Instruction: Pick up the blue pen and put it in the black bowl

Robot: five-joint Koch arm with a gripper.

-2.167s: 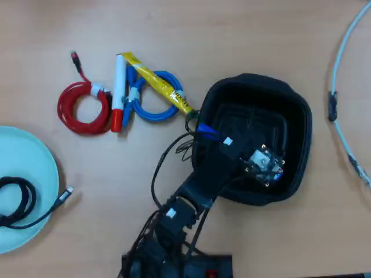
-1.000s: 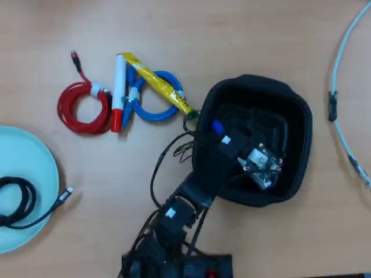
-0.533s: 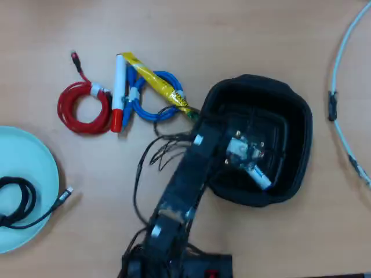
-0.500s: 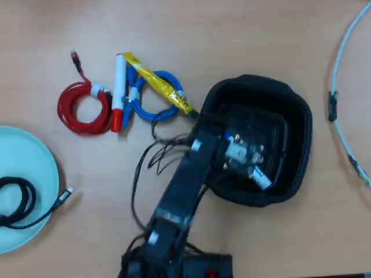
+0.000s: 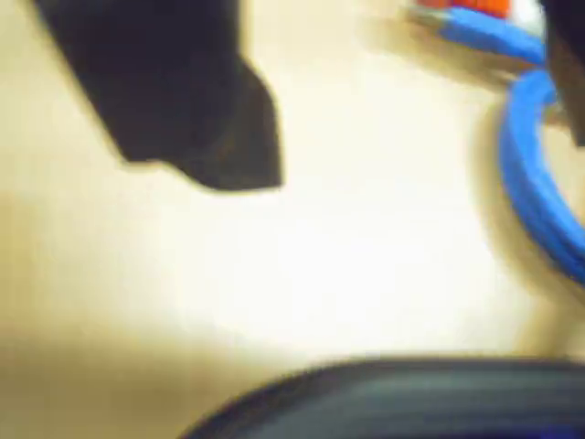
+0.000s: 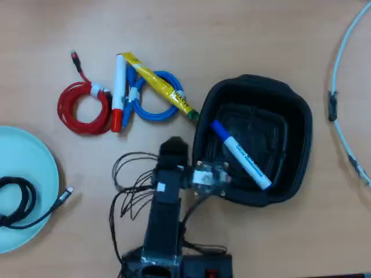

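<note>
A hobby desk or small workbench.
Pale wood-look tabletop [image 6: 243, 35]; coiled red cable [image 6: 81, 110] and blue cable [image 6: 156, 107] left of the black bowl [image 6: 290, 104].

My arm [image 6: 164, 217] is all matte black boxy links with thin black wires looping off the side, 1 small white tag on top, and a silvery metal bit with tiny screws up by my gripper [image 6: 174, 146]

wooden table [image 6: 232, 35] — black bowl [image 6: 298, 116] | turquoise plate [image 6: 40, 168] | red cable [image 6: 75, 110] | blue cable [image 6: 162, 113]
</note>
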